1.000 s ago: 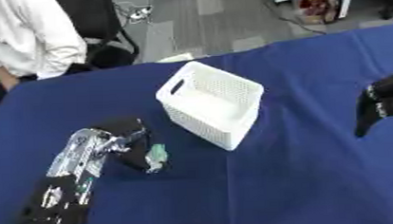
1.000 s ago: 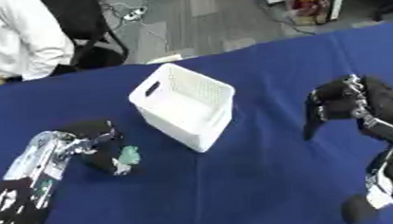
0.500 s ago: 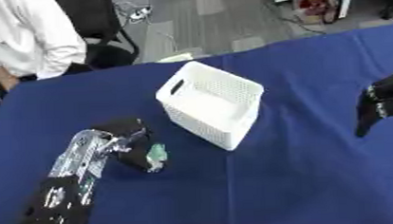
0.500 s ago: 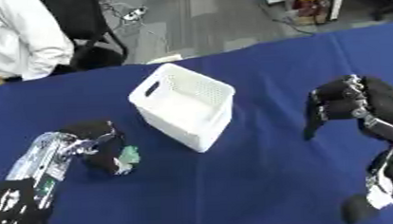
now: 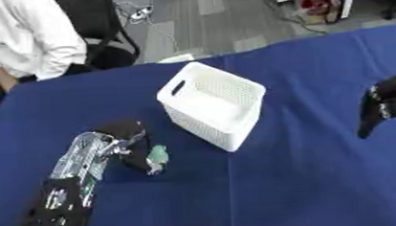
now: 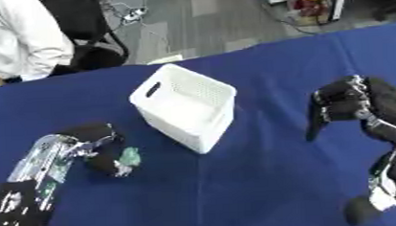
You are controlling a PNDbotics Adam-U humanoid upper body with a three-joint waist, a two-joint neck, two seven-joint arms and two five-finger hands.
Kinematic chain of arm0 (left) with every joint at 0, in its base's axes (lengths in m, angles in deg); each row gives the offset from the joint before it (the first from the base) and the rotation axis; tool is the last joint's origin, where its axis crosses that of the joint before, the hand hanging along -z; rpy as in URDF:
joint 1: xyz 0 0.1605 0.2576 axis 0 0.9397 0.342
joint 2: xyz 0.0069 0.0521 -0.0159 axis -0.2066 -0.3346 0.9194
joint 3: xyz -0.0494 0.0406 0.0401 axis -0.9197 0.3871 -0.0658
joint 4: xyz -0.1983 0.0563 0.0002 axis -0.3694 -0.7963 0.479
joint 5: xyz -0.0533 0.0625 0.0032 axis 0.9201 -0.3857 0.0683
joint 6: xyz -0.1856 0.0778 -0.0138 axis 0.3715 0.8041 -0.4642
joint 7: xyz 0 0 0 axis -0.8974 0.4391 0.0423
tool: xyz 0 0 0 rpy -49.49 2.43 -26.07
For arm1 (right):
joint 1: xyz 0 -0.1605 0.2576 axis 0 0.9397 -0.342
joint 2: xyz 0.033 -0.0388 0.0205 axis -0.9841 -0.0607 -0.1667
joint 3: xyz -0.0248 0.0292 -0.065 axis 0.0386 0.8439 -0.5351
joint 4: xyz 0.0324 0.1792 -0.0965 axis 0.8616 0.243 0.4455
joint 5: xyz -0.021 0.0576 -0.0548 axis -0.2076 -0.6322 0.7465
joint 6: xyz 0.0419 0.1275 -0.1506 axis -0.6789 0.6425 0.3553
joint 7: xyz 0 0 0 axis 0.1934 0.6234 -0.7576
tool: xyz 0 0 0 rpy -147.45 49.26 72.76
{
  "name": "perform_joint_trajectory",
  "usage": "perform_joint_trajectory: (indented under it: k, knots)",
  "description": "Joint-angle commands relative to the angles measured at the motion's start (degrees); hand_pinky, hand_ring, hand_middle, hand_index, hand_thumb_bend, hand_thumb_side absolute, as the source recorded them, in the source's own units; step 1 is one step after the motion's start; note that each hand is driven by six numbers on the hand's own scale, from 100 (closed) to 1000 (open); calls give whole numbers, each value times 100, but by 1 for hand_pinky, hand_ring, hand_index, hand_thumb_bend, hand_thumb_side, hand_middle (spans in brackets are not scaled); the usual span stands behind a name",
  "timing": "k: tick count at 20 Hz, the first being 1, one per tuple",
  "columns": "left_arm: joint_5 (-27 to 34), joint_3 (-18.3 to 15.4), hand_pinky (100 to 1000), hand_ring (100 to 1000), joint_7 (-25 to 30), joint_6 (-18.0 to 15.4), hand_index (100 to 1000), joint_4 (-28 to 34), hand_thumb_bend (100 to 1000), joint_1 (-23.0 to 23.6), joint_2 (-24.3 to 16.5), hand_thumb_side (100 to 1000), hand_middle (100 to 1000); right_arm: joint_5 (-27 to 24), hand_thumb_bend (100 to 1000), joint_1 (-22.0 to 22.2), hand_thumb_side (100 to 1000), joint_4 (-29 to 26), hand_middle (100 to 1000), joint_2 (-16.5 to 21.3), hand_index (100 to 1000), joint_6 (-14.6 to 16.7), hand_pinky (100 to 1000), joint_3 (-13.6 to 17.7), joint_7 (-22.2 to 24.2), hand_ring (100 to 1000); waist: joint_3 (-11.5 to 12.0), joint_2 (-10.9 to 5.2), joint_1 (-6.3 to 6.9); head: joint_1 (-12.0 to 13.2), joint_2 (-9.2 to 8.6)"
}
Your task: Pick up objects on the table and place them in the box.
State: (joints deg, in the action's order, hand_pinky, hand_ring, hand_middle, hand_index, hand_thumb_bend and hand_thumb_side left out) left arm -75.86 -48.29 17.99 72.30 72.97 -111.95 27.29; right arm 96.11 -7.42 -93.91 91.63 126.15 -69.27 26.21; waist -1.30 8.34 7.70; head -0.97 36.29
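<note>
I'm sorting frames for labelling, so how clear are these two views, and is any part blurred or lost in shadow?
Left eye view: even lighting, soft all over; the white box reads clearly, the small green thing at the left hand is a blur. Right eye view: equally soft; the dark right hand loses detail, and there is no glare on the blue table.

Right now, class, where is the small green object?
In the left eye view, the green object lies low on the table's left side, against the left hand, just left of the white basket.

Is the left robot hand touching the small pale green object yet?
Touching: in the left eye view the left robot hand has its dark fingers curled against the small pale green object, no gap visible.
</note>
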Motion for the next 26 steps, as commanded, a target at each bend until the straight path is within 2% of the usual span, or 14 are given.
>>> perform_joint_trajectory:
  k: [1,26]
  knots:
    - [-56,-83,100,109,-26,9,735,29,719,-106,-49,670,339,-1,853,-89,1000,-89,418,90,499,59,100,31,76,363,0,-88,-38,31,7]
    - [-4,-144,100,101,-459,106,734,-240,650,-147,35,616,333,3,852,-103,1000,-89,419,83,499,52,100,37,73,363,-12,-86,-42,47,15]
